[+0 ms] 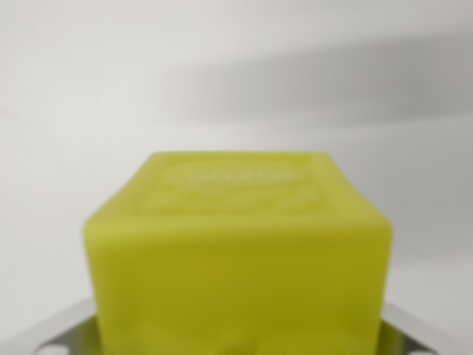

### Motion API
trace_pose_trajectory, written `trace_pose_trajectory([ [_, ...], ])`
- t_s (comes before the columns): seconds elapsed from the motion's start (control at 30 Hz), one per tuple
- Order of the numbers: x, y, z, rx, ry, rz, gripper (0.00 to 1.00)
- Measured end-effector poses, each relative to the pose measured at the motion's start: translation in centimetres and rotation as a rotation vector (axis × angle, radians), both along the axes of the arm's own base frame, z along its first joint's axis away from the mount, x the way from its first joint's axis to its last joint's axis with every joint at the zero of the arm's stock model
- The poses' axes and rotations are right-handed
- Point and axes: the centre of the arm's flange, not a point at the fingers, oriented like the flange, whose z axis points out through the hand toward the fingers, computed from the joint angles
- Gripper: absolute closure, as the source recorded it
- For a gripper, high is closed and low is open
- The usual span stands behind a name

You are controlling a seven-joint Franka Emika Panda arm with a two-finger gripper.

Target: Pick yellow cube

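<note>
Plain white surface (89, 111) surrounds blurred yellow cube (238, 259), edges apparently unobstructed.

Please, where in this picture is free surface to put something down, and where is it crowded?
The pale surface is bare above the yellow cube and along both its sides, up to the picture's edges. It is crowded at the bottom middle, where the cube fills the view, with metal gripper parts at both lower corners.

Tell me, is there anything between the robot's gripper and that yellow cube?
Nothing visible. The yellow cube fills the wrist view close up, with metal gripper parts showing at both bottom corners beside it. Only a plain pale surface lies behind. Whether the fingers touch it is hidden.
</note>
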Motion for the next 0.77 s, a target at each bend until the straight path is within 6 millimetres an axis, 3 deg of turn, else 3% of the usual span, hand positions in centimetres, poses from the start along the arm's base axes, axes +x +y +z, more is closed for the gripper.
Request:
trace_pose_trajectory([
  [0.43, 0.0, 0.0, 3.1, 0.000, 0.000, 0.000, 1.00],
  [0.77, 0.0, 0.0, 3.4, 0.000, 0.000, 0.000, 1.00],
])
